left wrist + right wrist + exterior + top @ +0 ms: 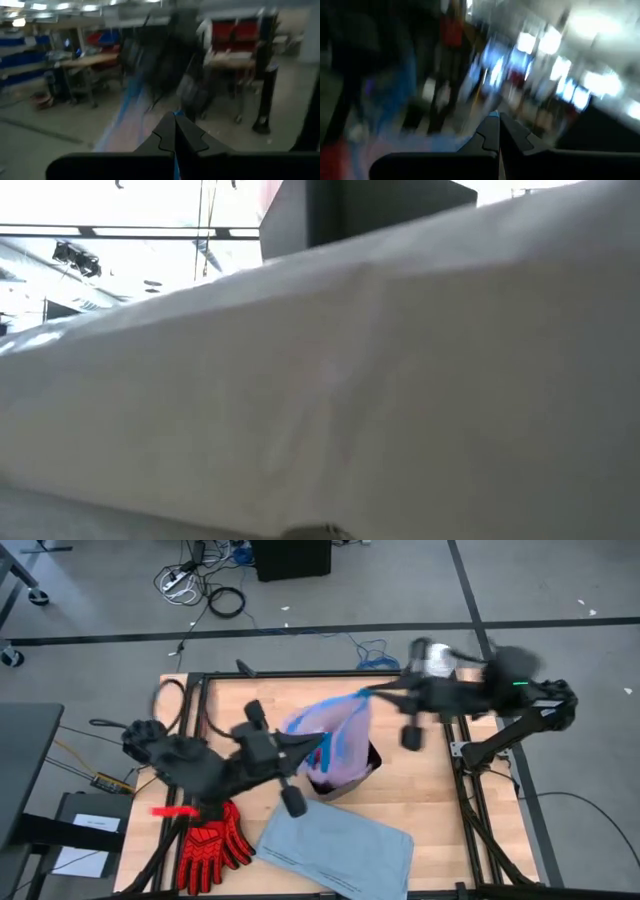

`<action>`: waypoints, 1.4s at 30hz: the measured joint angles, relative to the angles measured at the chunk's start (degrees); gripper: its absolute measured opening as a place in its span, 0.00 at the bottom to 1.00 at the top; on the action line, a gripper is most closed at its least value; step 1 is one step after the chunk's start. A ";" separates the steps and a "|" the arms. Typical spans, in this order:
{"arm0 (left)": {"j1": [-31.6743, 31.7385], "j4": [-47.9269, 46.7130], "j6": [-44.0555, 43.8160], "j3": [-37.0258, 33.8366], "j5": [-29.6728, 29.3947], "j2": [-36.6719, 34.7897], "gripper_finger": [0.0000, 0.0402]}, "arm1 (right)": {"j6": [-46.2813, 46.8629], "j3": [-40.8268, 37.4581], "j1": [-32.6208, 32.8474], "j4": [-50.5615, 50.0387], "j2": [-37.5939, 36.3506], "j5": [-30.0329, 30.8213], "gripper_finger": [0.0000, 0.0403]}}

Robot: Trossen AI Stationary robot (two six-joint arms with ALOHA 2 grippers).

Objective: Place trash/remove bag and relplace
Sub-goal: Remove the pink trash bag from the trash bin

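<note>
A: What sits closest to the lens?

B: In the low view, a pale, smooth sheet-like surface (380, 400) fills almost everything; I cannot tell what it is. Above it only a dark box shape and ceiling lights show.

A: And from above, taking the small dark bin (345, 780) at the middle of the light wooden table (430, 790) as the landmark?

B: Far to the bin's left lie the red ribbed gloves (212, 843), near the table's front edge. Just left of the bin, the left gripper (318, 745) is clamped on a blue drawstring tie of the thin translucent pink-lavender plastic bag (325, 730); the left wrist view shows blue strip pinched between the 2 closed fingers (192, 137). The bag rises out of the bin, pulled up and stretched wide. In front of the bin lies the flat opaque grey-blue plastic liner (335, 848). Right of the bin, beyond it, the right gripper (372, 692) is clenched on the bag's other blue tie.
</note>
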 joint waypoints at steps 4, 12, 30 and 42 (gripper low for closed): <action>0.81 -4.77 -4.66 -0.02 -0.39 1.11 0.01 | -6.99 0.10 1.93 7.51 -1.67 -1.53 0.00; 1.01 0.25 0.36 0.00 -0.48 1.66 0.01 | 4.94 -0.05 -2.13 -7.79 1.53 1.76 0.00; 1.41 -4.30 -1.83 -0.01 -6.17 1.99 0.12 | -6.82 -0.07 2.32 5.84 1.70 -4.91 0.00; 2.92 -3.56 -2.10 -0.02 -2.34 3.66 0.33 | -4.54 -6.01 2.40 8.17 3.19 -4.49 0.00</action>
